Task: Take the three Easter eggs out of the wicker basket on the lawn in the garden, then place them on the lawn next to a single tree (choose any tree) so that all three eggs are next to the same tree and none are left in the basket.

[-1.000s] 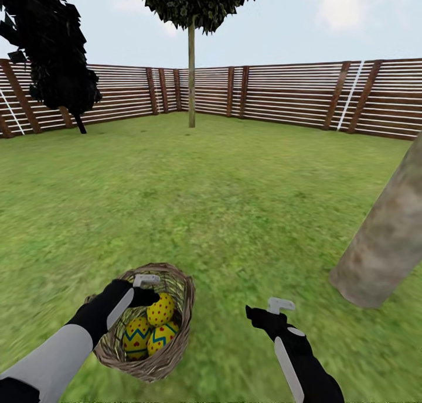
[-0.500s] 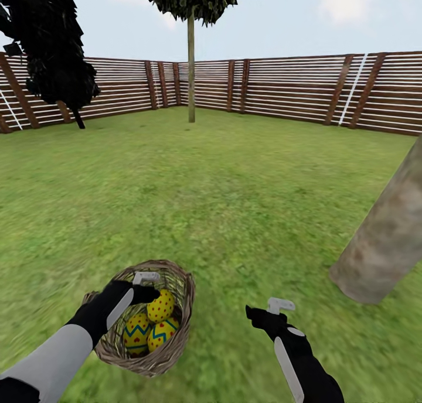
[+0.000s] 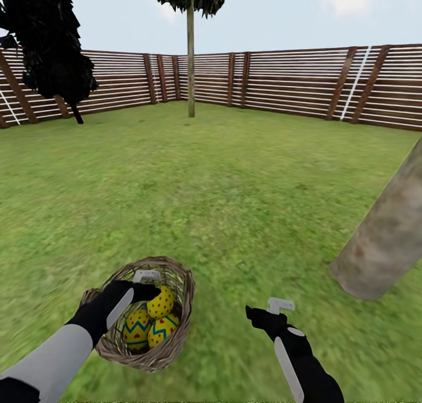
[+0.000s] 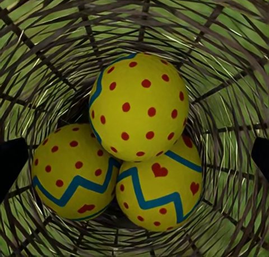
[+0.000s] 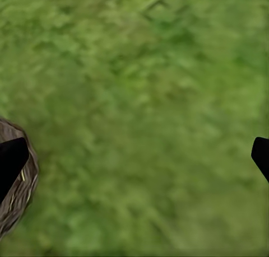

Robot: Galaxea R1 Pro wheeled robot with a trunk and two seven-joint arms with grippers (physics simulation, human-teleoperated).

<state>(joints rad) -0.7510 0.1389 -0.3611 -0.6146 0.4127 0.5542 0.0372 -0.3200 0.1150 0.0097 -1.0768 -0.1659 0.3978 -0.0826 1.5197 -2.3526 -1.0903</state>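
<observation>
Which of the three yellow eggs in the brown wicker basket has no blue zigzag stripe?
None of them. The top egg, resting on the other two: red dots, and a blue zigzag at its left edge. The two beneath both carry blue zigzags.

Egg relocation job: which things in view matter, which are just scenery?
Job:
- three Easter eggs, all in the wicker basket
- lawn
- thick-trunked tree at right
- left gripper, open over the eggs
- right gripper, open over grass

Scenery:
- wooden fence
- thin-trunked tree
- dark bushy tree

The mottled green lawn (image 3: 234,192) carries the wicker basket (image 3: 179,327) and a thick tree trunk (image 3: 384,239).
</observation>
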